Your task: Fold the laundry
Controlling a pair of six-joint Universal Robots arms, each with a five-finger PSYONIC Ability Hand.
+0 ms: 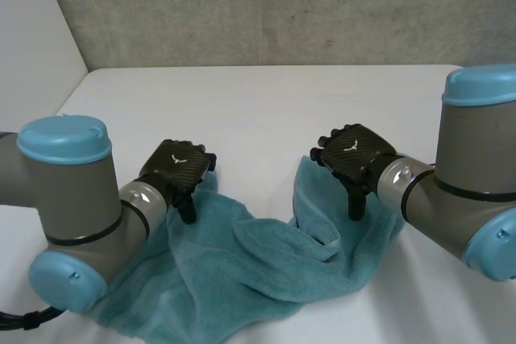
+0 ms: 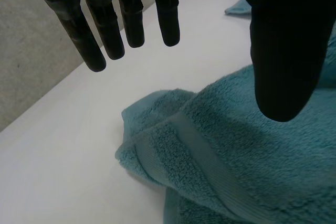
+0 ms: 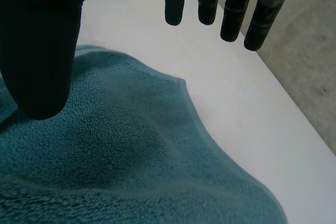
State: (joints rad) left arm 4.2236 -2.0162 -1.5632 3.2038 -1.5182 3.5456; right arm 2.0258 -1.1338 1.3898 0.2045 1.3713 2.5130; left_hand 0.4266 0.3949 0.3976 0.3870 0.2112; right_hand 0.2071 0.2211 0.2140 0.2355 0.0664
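Left hand (image 1: 179, 168): wide open, holding nothing. The fingers (image 2: 131, 19) are straight and hang well apart from the thumb (image 2: 286, 51). In its own wrist view the fingers stand over bare white bench (image 2: 68, 145) and the thumb over the teal terry towel (image 2: 236, 150). A bunched corner of the towel, with a flat woven band along its hem, lies under the palm, between fingers and thumb. I cannot tell whether the thumb touches the cloth.

Right hand (image 1: 352, 157): also wide open and holding nothing, fingers straight and set apart from the thumb. In its wrist view the fingertips hang over bare bench, and the thumb is above the pile of the towel. A curved edge of the towel runs under the palm. I cannot tell whether this hand touches the cloth either.

Towel: unfolded and crumpled on the bench. One end lies under the left hand and the other end under the right. The slack between the two hands is gathered into loose ridges. The cloth spreads back from both hands and passes beneath the left arm (image 1: 76, 215).

A concrete wall (image 1: 282, 6) stands beyond the fingertips of both hands, at the far edge of the bench.
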